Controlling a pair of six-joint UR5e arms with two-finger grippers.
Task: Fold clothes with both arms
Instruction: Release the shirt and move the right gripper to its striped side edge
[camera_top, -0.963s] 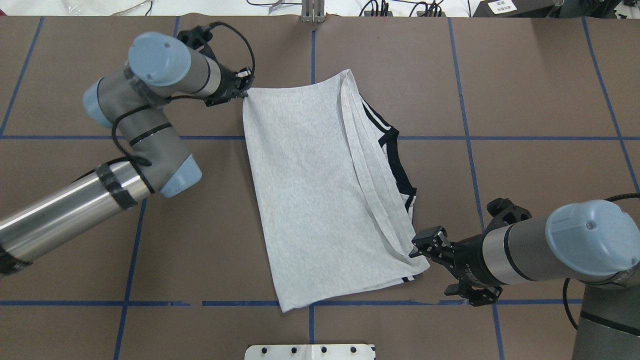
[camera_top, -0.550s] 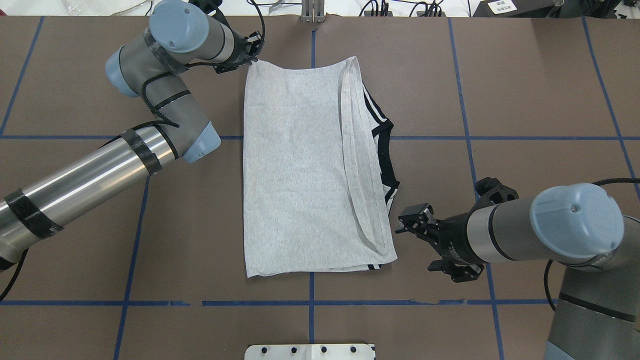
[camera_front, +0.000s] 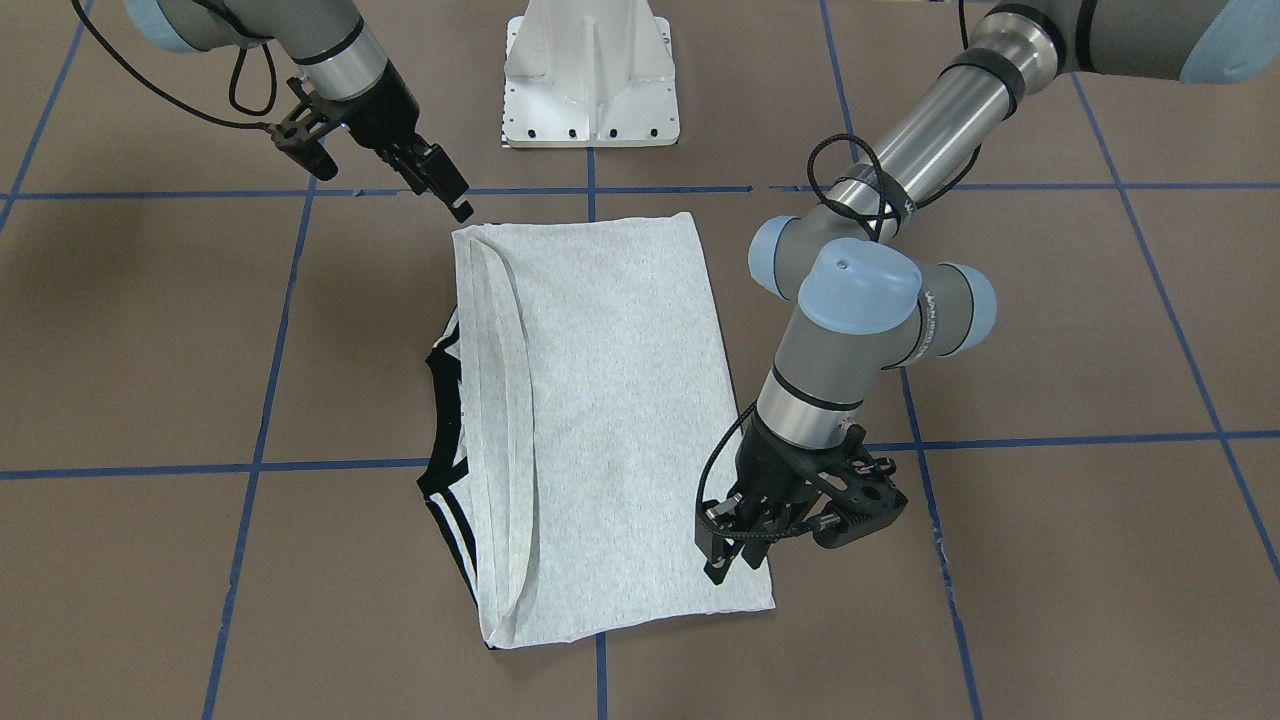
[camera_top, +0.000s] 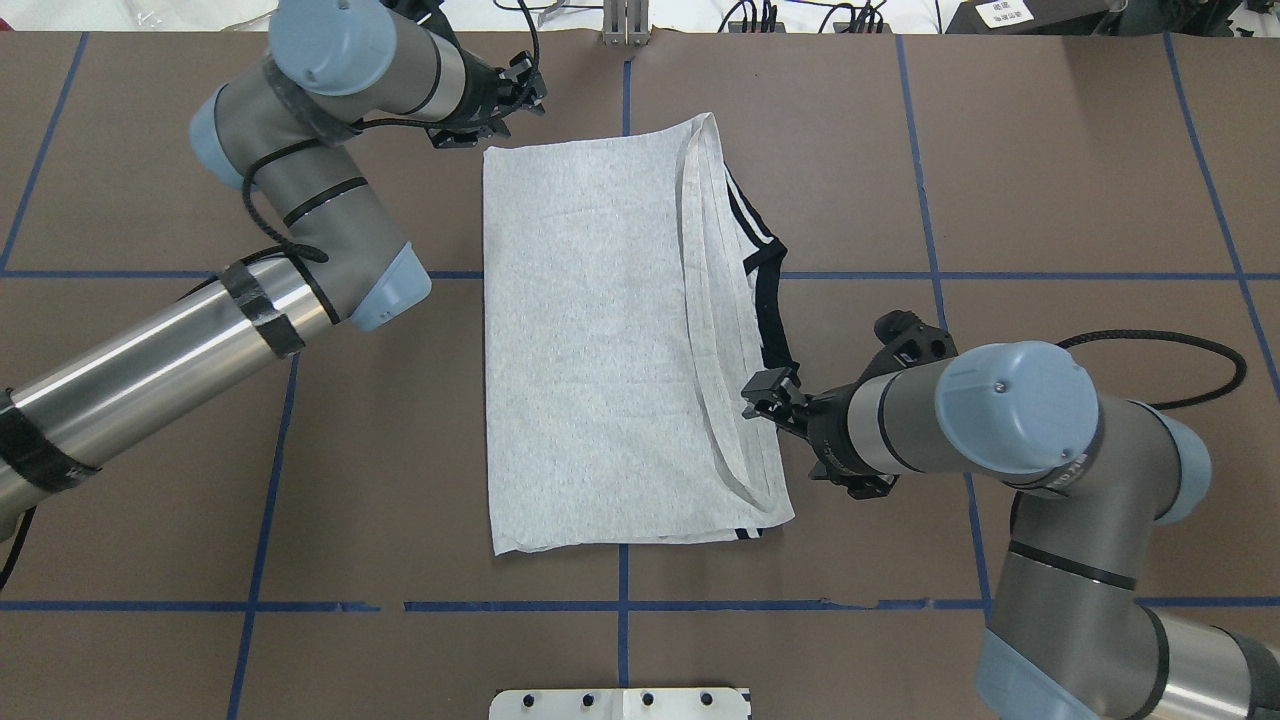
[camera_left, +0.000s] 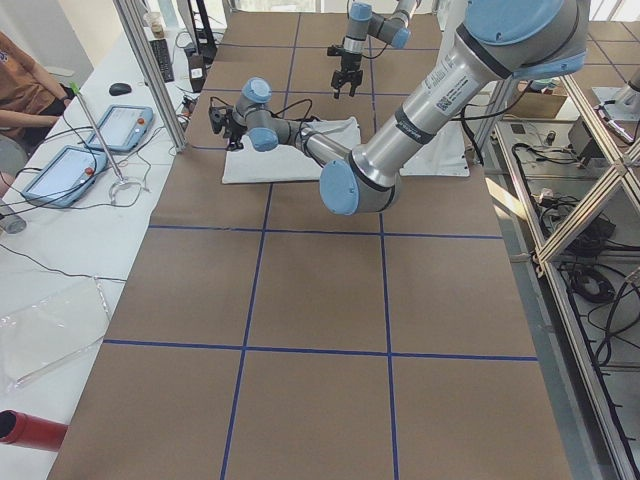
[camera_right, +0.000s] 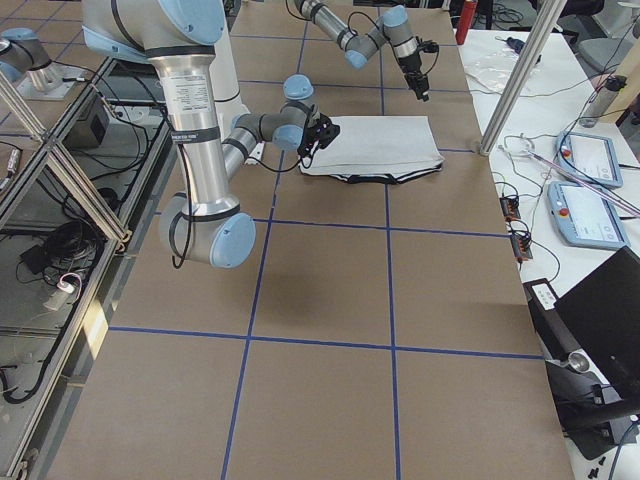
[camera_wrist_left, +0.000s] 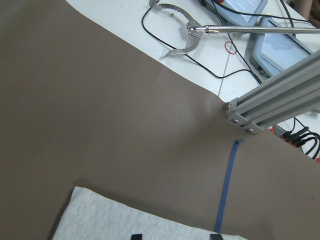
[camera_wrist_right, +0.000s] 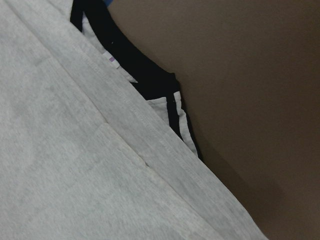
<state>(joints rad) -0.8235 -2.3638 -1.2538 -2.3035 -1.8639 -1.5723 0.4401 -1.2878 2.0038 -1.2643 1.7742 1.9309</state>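
Since the light heather-grey, black-collared T-shirt lies halved, flat on the brown counter, further folds seem due. The black left gripper hangs wide and empty at a corner; whether the right gripper is parted I cannot tell.

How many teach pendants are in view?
2. Both lie on the white bench beside the table, seen from the left end: the far pendant and the near pendant. More could sit out of frame.
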